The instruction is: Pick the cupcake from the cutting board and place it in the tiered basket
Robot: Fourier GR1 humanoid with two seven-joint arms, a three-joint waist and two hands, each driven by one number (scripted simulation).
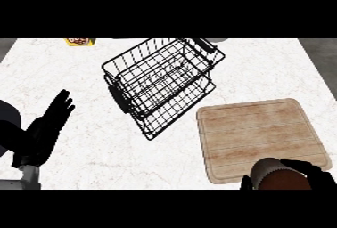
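The cupcake (275,174), with a pale paper wrapper and a brown top, is held up at the near edge of the wooden cutting board (260,129) at the lower right. My right hand (316,173) is curled round it, fingers on its right side and thumb on its left. The black wire tiered basket (161,80) stands at the counter's middle, left of and beyond the board, with nothing in it. At the left edge of the head view my left hand (46,127) rests open, fingers straight and pointing away.
A small yellow box (80,41) lies at the counter's far edge, upper left. The white marble counter (85,80) stretches around the basket and board. Part of a pale grey object shows at the far edge behind the basket.
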